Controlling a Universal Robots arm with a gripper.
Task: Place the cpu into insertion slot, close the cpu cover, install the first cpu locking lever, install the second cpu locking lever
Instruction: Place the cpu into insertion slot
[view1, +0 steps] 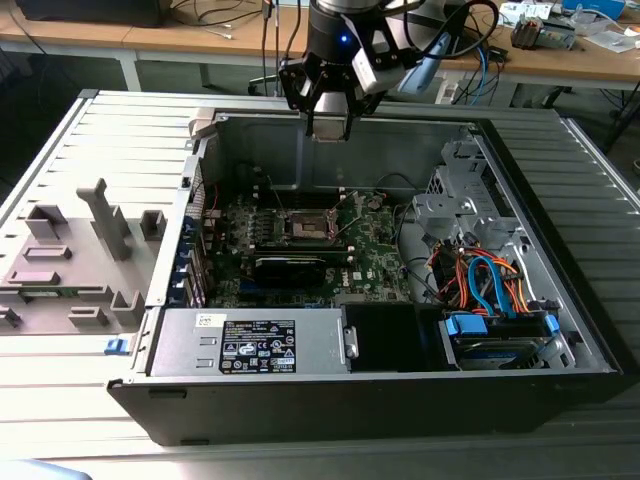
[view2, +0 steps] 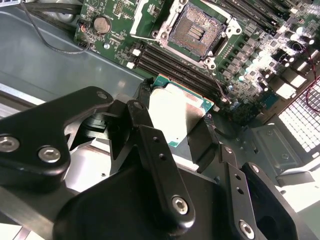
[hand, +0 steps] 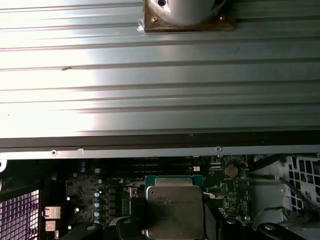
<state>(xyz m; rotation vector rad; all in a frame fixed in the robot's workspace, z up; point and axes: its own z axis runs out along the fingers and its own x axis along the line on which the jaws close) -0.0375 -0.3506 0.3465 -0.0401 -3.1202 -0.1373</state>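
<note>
In the exterior view a grey fixture block (view1: 70, 260) is lying at the frame's left, beside the open computer case (view1: 560, 300). At upper centre the gripper (view1: 330, 120) is hovering over the case's far wall. In the second wrist view, mid-frame, it is clamping the cpu (view2: 180, 107) by its edges. The insertion slot (view2: 196, 31) is sitting uncovered at upper right, apart from the chip. Placing appears to be in hand, and it calls for squaring the chip over the socket.
</note>
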